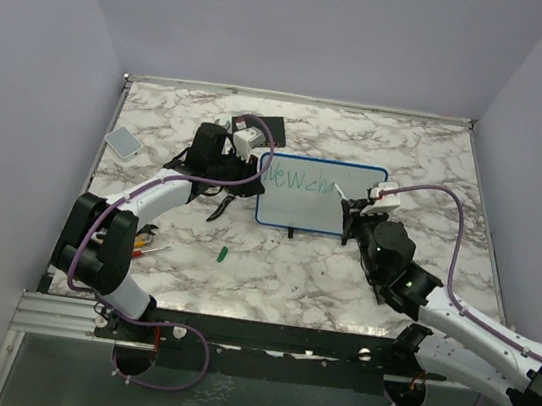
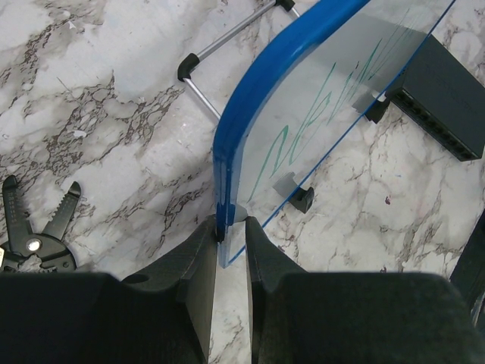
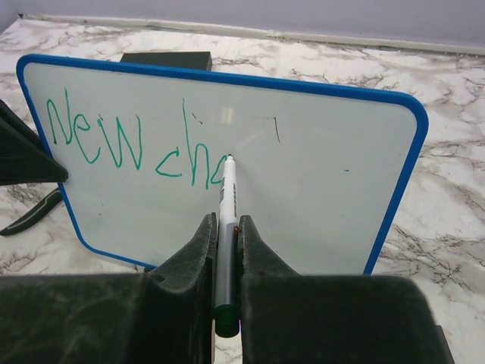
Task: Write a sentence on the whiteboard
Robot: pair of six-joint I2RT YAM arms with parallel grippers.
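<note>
1. Whiteboard (image 1: 320, 215) is standing upright near the middle of the marble table (image 1: 291, 277).
2. Left gripper (image 2: 231, 236) is pinching the board's blue rim at its left edge, jaws clamped on it.
3. Right gripper (image 3: 225, 227) is gripping a white marker (image 3: 227, 199), whose tip is touching the board.
4. Green sentence (image 3: 114, 144) is reading "New cha", ending at that tip.
5. Green cap (image 1: 225, 253) is lying on the table in front of the board.

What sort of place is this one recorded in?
Probably a lab robot cell: plain panel walls box in a marble-patterned table, and the left arm and right arm are mounted by a bare metal rail at its near edge.
</note>
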